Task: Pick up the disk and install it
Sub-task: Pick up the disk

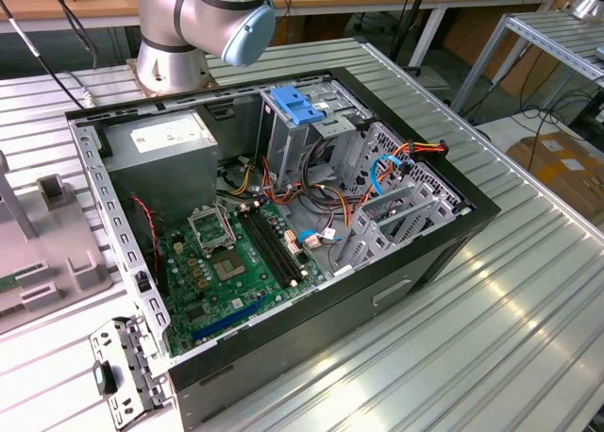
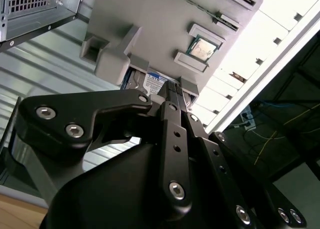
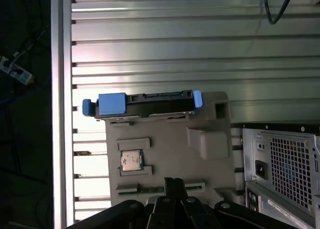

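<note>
Disk (image 3: 145,103): blue-railed hard drive, standing on edge in a slot of the grey fixture (image 3: 170,139), on the slatted table (image 3: 160,49) beside the computer case (image 3: 282,164). Gripper (image 3: 173,182): fingertips pressed together, holding nothing.

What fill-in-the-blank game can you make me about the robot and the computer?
1. The disk has ___ side rails.
2. The disk lies on a ___ holder, away from the gripper.
3. The circuit board inside the computer case is ___.
Missing words: blue, grey, green.
</note>
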### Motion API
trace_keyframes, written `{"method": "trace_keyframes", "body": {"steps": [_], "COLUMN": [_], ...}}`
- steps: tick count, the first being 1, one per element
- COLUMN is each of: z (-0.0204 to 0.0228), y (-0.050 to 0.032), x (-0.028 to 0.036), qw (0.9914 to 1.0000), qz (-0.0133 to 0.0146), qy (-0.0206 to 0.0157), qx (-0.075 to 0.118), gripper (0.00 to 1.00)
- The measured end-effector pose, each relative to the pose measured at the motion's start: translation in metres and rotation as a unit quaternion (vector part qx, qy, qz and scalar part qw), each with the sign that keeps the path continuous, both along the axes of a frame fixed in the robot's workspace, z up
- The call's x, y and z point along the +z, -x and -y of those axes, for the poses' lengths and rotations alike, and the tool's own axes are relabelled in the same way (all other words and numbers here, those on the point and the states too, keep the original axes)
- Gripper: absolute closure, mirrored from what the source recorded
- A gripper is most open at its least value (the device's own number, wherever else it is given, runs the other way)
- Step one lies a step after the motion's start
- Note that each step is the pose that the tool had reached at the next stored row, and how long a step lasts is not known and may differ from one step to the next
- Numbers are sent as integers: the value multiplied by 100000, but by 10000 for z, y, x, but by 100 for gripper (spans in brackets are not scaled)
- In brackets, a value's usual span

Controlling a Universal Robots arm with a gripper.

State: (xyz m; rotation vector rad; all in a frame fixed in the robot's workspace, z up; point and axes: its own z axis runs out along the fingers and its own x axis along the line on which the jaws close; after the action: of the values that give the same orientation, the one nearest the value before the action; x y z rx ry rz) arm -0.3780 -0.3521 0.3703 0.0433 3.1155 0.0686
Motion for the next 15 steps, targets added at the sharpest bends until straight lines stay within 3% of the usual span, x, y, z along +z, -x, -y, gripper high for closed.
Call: {"method": "trace_keyframes", "body": {"steps": [6,10,15], "z": [0,0,0], "y": [0,0,0], "x": [0,0,0], "qw": [99960,99811,99601], "qz": [3,-1,2], "qy": [2,1,0], "qx": [2840,6139,8924], "gripper": [89,89,89]}}
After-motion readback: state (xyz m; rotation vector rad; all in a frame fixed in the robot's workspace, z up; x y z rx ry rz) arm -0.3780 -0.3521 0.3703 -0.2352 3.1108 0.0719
